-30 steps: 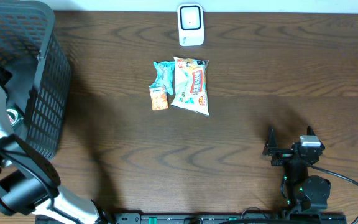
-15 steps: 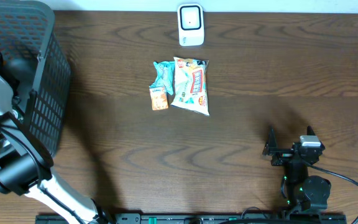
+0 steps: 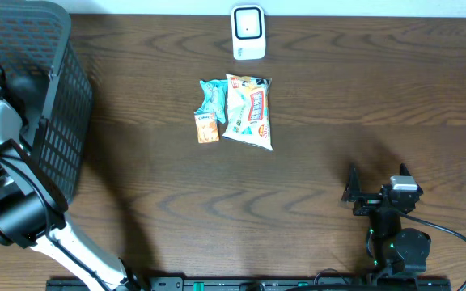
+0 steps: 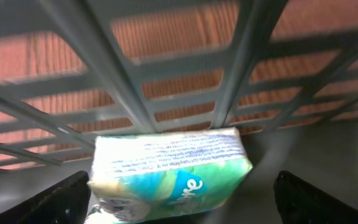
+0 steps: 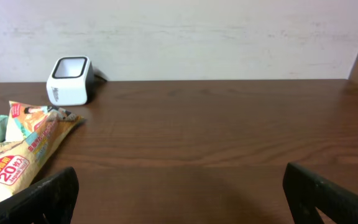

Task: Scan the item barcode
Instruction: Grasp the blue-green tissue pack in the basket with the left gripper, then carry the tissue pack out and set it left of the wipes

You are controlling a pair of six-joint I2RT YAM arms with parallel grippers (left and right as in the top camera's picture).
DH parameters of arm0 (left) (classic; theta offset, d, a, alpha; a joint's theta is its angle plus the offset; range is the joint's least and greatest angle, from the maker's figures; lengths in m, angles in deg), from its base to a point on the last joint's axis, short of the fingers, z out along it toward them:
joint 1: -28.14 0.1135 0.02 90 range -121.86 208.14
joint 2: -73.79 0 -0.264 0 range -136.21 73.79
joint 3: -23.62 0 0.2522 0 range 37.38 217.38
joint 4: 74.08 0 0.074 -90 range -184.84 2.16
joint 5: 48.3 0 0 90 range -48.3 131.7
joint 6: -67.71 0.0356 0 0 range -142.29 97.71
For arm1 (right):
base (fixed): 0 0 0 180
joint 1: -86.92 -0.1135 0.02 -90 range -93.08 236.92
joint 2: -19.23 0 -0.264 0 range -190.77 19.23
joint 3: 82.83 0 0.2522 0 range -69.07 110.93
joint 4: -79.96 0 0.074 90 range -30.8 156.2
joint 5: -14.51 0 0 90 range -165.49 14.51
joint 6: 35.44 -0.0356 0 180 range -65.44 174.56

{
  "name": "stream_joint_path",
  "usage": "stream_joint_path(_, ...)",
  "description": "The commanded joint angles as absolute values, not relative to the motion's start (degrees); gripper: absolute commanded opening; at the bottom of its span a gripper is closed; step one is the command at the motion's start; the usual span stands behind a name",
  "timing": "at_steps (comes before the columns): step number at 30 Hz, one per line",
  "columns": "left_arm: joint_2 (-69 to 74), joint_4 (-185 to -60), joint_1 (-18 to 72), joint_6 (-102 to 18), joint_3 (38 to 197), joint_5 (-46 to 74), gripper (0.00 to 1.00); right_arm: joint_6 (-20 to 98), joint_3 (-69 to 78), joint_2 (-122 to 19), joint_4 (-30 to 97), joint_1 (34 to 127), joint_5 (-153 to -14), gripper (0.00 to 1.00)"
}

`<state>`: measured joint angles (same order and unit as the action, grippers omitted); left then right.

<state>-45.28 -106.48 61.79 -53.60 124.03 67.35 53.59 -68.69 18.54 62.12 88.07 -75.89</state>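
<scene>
The table [image 3: 314, 97] is dark brown wood with a strong grain, and behind it stands a pale, plain wall [image 5: 229, 31]. The left pincer [image 4: 179, 205] is down inside the grey basket [image 3: 55, 121]. Its jaws stand wide and are not closed on anything. Just ahead of it, in line with the gap of the jaws, a green and white pack [image 4: 169, 165] lies on the basket floor against the slatted side. The right pincer [image 3: 377, 186] rests low over bare wood, its jaws wide too and empty. Far ahead of it and to its left the white scanner [image 5: 70, 79] stands near the wall. Two snack bags [image 3: 249, 109] lie flat on the wood, nearer to this pincer and also to its left, side by side.
</scene>
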Motion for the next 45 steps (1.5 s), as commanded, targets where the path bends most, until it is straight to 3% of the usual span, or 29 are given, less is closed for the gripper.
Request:
stream_joint_path(1,-48.16,-106.06,61.99,-52.57,123.03,68.37,0.92,54.03,-68.75,18.82,61.86,87.63,-75.85,0.99)
stream_joint_path(9,-50.52,-105.49,62.14,-52.51,123.03,68.37,0.91,54.03,-68.75,18.82,61.86,87.63,-75.85,0.99)
stream_joint_path(14,-50.50,-104.60,62.25,-48.81,123.05,68.42,0.78,54.01,-68.75,18.85,61.86,87.63,-75.85,0.99)
stream_joint_path(16,-50.30,-104.64,62.25,-48.44,123.07,68.88,0.66,54.03,-68.75,18.85,61.86,87.63,-75.85,0.99)
stream_joint_path(17,-50.13,-104.70,62.25,-48.42,123.07,69.03,0.53,54.03,-68.75,18.85,61.86,87.63,-75.85,0.99)
stream_joint_path(20,-49.06,-105.23,62.16,-48.42,123.07,68.99,0.29,54.01,-68.75,18.85,61.86,87.63,-75.85,0.99)
stream_joint_path(21,-48.49,-105.51,62.08,-48.44,123.09,68.99,0.26,54.01,-68.75,18.82,61.86,87.63,-75.85,0.99)
stream_joint_path(33,-32.86,-108.35,58.03,-48.47,123.09,66.97,0.22,54.03,-68.75,18.82,61.86,87.63,-75.85,0.99)
stream_joint_path(45,-10.35,-110.91,45.86,-50.96,123.09,41.21,0.22,54.01,-68.75,18.85,61.86,87.63,-75.85,0.99)
